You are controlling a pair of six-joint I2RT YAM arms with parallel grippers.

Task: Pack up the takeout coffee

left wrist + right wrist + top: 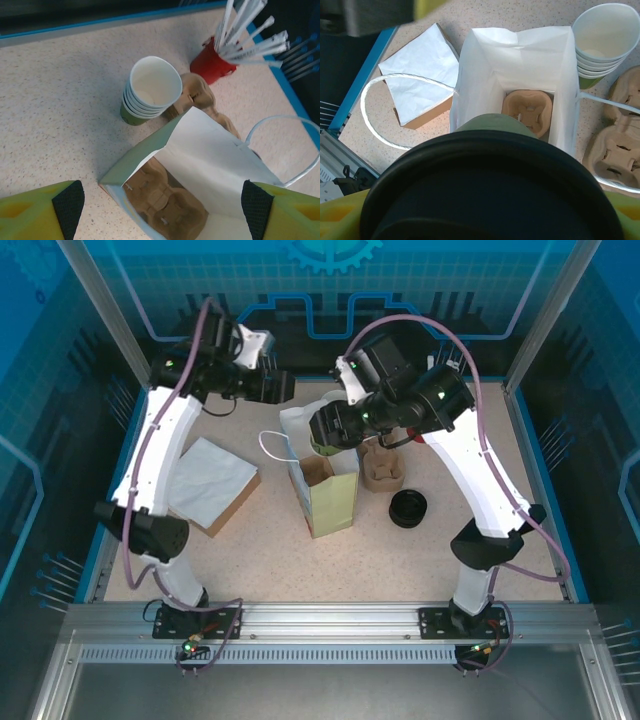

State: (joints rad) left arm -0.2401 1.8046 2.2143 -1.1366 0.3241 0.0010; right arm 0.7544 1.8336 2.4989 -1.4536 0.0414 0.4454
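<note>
The takeout coffee (492, 195), with its black lid toward the camera and its olive-green body (495, 125) beyond, sits in my right gripper (490, 222), which is shut on it. In the top view that gripper (332, 430) holds the cup (325, 448) tilted over the mouth of the upright paper bag (328, 495). The bag (515, 65) stands open with a brown cardboard carrier (527, 111) at its bottom. My left gripper (283, 388) hovers behind the bag's left side. Its fingers (67, 205) stand wide open above the bag (210, 155), with nothing held.
A stack of lidless cups (150, 90) stands behind the bag, with a red holder of straws (212, 65) further back. Cardboard carriers (382, 468) and a stack of black lids (408, 508) lie right of the bag. A flat folded bag (210, 483) lies left.
</note>
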